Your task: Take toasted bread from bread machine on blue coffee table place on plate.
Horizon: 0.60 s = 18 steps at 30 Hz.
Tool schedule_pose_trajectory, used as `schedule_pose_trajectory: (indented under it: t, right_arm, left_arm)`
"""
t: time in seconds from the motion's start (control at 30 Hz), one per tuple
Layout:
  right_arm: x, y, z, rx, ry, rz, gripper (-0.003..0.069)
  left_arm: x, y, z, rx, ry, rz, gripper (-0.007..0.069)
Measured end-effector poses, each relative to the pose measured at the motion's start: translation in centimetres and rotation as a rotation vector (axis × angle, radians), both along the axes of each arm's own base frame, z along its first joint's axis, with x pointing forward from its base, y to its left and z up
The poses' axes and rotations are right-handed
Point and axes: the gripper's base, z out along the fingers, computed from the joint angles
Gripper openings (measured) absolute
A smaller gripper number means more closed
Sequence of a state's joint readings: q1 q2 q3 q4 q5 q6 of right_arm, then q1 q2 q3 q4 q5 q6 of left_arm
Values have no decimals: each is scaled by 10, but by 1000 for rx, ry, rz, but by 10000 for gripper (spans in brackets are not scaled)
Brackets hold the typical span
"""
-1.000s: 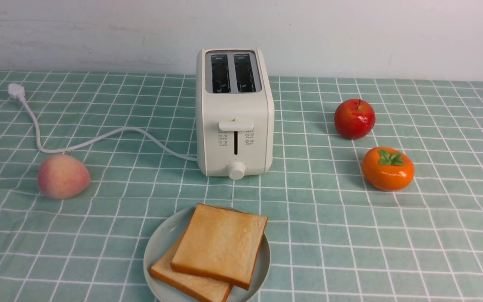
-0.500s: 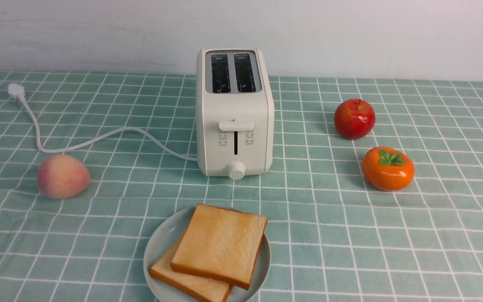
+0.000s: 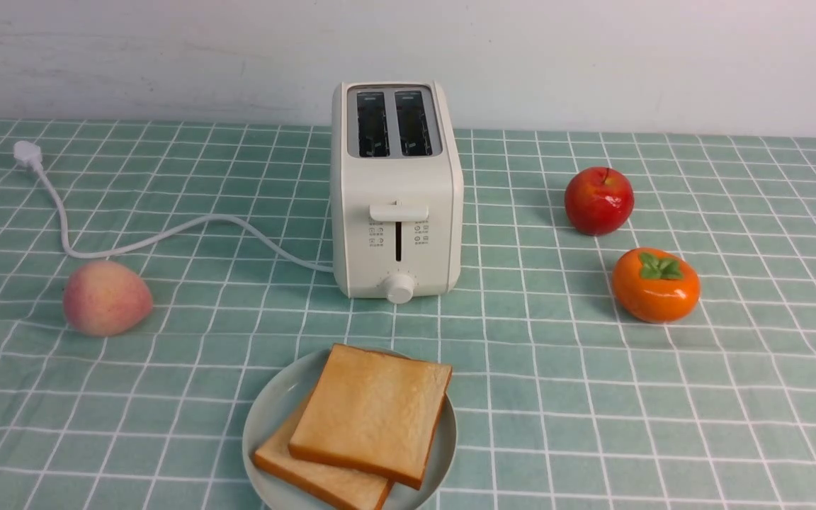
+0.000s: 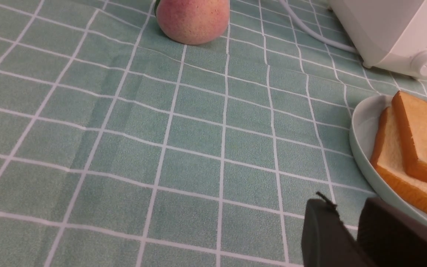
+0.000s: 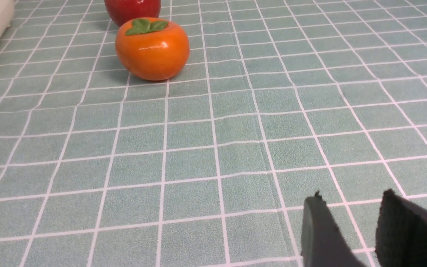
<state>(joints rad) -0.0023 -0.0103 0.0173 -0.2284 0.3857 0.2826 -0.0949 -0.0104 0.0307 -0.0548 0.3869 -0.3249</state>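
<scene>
so both slices of toasted bread (image 3: pixel 369 418) are already lying flat on the plate (image 3: pixel 266 418), stacked and offset, top one skewed over the lower one, golden-tan faces up with orange-brown crust edges showing, looks thick and pretty stiff. The bread machine (image 3: pixel 395 191) right behind the plate has both slots dark and empty, so I'd say the job is basically done. The stack sits just beside the left gripper (image 4: pixel 348 218), off toward its right, and that arm is clearly the nearer one; its jaws are a little apart with nothing in them. The right gripper (image 5: pixel 350 211) is over bare blue coffee table (image 3: pixel 663 397), jaws slightly apart and empty too, with only the persimmon (image 5: pixel 152 48) ahead of it
</scene>
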Motion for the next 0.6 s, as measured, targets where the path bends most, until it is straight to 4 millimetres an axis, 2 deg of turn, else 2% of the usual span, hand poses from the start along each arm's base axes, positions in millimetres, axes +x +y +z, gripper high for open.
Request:
schedule_pose_trajectory:
  t: [0.6]
  right_arm:
    - [0,0,0,0,0,0,239]
  left_arm:
    - [0,0,0,0,0,0,155]
